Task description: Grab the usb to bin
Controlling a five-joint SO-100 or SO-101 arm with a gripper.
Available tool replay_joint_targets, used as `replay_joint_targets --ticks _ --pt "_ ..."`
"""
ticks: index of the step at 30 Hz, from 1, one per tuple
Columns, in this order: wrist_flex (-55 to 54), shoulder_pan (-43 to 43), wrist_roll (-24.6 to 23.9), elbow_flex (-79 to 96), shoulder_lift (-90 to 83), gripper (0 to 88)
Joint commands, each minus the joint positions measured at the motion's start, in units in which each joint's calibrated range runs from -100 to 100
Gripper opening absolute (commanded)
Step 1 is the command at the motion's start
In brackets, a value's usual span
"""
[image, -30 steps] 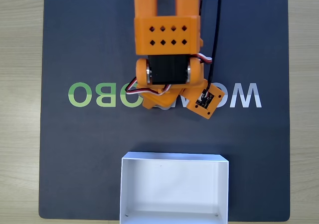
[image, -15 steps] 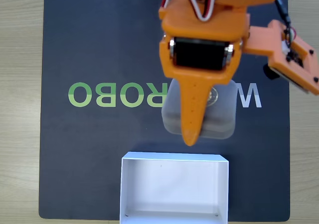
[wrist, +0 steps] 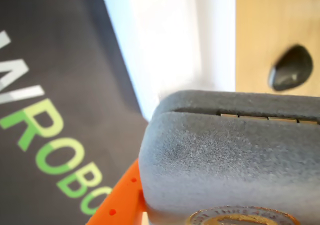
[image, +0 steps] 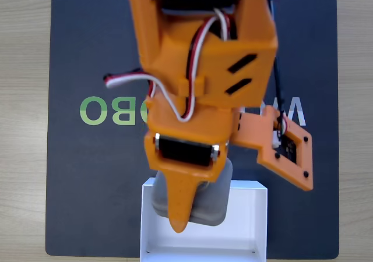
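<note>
The orange plastic gripper clamps the fuzzy dark grey rounded-square usb, gold emblem showing, over the thin-walled white rectangular bin. The dark mat reads "ROBO" in green.

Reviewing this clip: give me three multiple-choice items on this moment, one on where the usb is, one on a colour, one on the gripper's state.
1. Where is the usb in the fixed view?
A. Flat on the lettering of the mat
B. Held over the far edge of the bin
C. On the bare wood beside the mat

2. What colour is the arm?
A. Orange
B. Blue
C. Black

3. What state is the gripper in?
A. Open, holding nothing
B. Shut on the usb
C. Shut on the bin's wall

Answers: 1 B, its grey body overlaps the bin's upper rim. 2 A, all its plastic parts are orange. 3 B, the wrist view shows the usb against the orange finger.
</note>
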Motion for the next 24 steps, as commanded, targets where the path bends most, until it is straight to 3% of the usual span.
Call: replay_joint_targets --ticks 1,9,19,24 --pt "-1.3 0.3 0.0 -14.8 9.7 1.7" --pt "-3.5 -0.2 0.1 -34.8 27.4 1.8" --pt "-7.9 -0.3 0.5 -36.2 32.1 2.7" --pt "-8.5 -0.4 0.5 -33.0 31.5 15.7"
